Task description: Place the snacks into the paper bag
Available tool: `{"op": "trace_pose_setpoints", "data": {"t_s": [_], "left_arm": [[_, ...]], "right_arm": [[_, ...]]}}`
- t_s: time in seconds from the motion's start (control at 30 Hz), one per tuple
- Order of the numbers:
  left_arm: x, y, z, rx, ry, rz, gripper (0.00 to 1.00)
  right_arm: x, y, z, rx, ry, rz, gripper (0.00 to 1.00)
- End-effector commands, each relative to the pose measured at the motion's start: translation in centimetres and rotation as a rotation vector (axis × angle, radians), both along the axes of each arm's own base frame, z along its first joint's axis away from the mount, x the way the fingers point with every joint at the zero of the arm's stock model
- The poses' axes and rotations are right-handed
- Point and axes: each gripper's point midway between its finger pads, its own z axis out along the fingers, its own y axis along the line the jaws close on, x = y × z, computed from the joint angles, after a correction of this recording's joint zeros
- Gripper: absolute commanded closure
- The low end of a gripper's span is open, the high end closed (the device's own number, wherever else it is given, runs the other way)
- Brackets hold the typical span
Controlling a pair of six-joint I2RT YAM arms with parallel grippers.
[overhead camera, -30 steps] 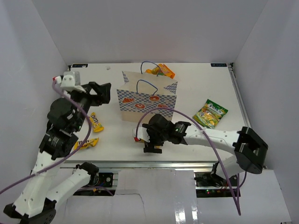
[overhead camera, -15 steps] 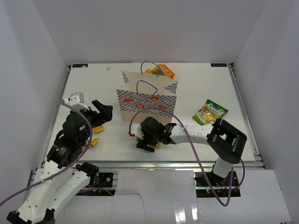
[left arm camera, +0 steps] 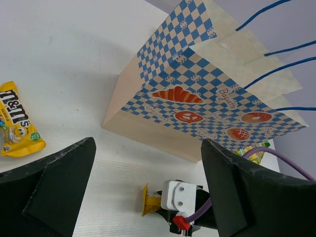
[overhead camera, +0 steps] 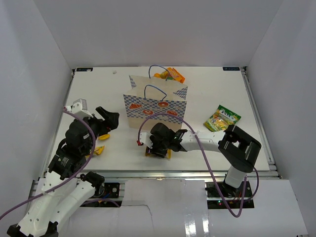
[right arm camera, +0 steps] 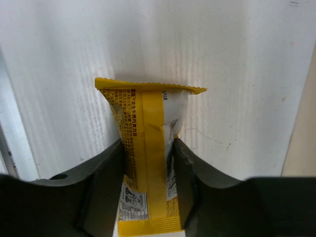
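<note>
Two arms are seen from above: the right gripper point(overhead camera: 158, 146) is set low over a yellow bar wrapper point(overhead camera: 157, 152), just in front of the paper bag point(overhead camera: 155, 101) (standing upright). From the left wrist, the left gripper point(left arm camera: 148, 145) is found spread wide and empty. From the right wrist, the wrapper is pinched at both long edges, apparently resting on the table point(right arm camera: 247, 74). A slip on lifting is possible, the foil being slick.

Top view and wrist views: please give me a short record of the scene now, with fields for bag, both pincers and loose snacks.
bag: paper bag, standing upright
right pincer: closed on yellow packet, low on the table in front of the bag
left pincer: open, empty
loose snacks: green-yellow pouch right of bag; M&M's packet left of bag
</note>
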Motion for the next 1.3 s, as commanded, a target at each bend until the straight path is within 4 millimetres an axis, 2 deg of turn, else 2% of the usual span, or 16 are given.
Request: {"op": "trace_pose_setpoints", "data": {"t_s": [0.0,0.07,0.13,0.17,0.27,0.47,0.57,0.6,0.7,0.73,0.77,0.83,0.93,1.03,1.07,1.27], "left_arm": [[-0.2,0.4,0.1,-0.025,-0.008,0.025,0.02],[-0.2,0.3,-0.8,-0.028,0.013,0.026,0.02],[-0.1,0.1,-2.6,-0.022,0.049,0.023,0.02],[-0.1,-0.1,-3.2,-0.034,0.062,0.023,0.02],[0.1,-0.5,-5.4,-0.04,0.099,0.015,0.02],[0.4,-1.0,-7.0,-0.037,0.132,0.011,0.02],[0.5,-1.0,-7.6,-0.029,0.148,0.013,0.02],[0.5,-1.0,-7.9,-0.025,0.155,0.015,0.02],[0.6,-1.1,-9.2,-0.014,0.182,0.014,0.02],[0.8,-1.3,-9.6,-0.012,0.19,0.006,0.02],[0.8,-1.4,-10.3,-0.009,0.205,0.003,0.02],[0.9,-1.7,-10.9,-0.012,0.216,-0.005,0.02],[0.9,-2.0,-11.4,-0.016,0.227,-0.016,0.02],[1.0,-2.0,-11.4,-0.016,0.222,-0.014,0.02],[1.1,-2.0,-11.3,-0.016,0.222,-0.014,0.02],[0.9,-1.7,-11.2,-0.011,0.22,-0.003,0.02]], "right_arm": [[-1.5,-0.6,0.9,0.019,0.026,0.104,0.57],[-2.1,-0.7,2.2,0.054,0.026,0.184,0.66],[-3.9,-1.3,3.3,0.081,0.093,0.309,0.72],[-4.1,-1.2,5.5,0.13,0.031,0.416,0.76],[-5.9,-2.8,9.5,0.213,0.026,0.619,0.76],[-5.4,-5.0,18.5,0.327,-0.079,0.682,0.77],[-3.3,-5.3,24.4,0.419,-0.194,0.628,0.78],[-1.8,-5.6,27.8,0.459,-0.269,0.589,0.78],[1.4,-6.2,32.5,0.496,-0.4,0.535,0.78],[3.5,-7.3,36.3,0.524,-0.494,0.481,0.78],[6.6,-8.3,37.1,0.52,-0.504,0.406,0.78],[8.7,-8.9,40.6,0.585,-0.513,0.359,0.78],[11.7,-9.8,41.9,0.615,-0.509,0.283,0.78],[14.4,-9.0,41.2,0.66,-0.45,0.187,0.75],[14.9,-8.7,40.3,0.676,-0.385,0.147,0.73],[17.1,-6.4,39.9,0.788,-0.246,0.1,0.71]]}}
